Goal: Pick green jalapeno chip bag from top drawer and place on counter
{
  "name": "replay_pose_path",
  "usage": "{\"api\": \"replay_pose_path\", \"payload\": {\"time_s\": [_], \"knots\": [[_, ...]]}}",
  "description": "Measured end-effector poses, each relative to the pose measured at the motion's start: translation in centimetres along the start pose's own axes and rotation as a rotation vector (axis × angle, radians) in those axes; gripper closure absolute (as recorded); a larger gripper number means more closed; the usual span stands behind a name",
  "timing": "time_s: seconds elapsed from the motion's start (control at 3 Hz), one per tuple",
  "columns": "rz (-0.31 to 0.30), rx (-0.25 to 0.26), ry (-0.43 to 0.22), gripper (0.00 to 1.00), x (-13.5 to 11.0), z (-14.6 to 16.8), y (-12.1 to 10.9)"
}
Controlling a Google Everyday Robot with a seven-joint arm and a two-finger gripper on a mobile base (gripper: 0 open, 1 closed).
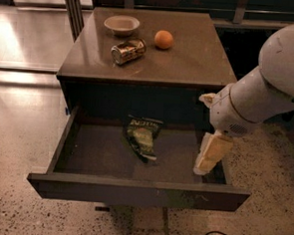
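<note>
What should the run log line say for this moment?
phase: pre-grasp | hand: over top drawer, right side | green jalapeno chip bag: on drawer floor, apart from hand | counter: no bag
</note>
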State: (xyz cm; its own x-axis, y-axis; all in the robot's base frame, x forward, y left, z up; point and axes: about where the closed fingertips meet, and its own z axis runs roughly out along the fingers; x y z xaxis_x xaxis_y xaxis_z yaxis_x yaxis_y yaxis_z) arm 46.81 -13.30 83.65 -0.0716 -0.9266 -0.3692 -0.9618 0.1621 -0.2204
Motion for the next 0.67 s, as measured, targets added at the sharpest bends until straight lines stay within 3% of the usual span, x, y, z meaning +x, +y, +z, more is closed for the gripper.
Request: {"api": "replay_pose_path", "payload": {"time_s": [0.33,0.67], "knots": [[0.000,0.000,0.000,0.00,0.0,0.0,0.0],[-0.019,-0.007,-0.012,0.00,-0.1,2.0,-1.0]]}}
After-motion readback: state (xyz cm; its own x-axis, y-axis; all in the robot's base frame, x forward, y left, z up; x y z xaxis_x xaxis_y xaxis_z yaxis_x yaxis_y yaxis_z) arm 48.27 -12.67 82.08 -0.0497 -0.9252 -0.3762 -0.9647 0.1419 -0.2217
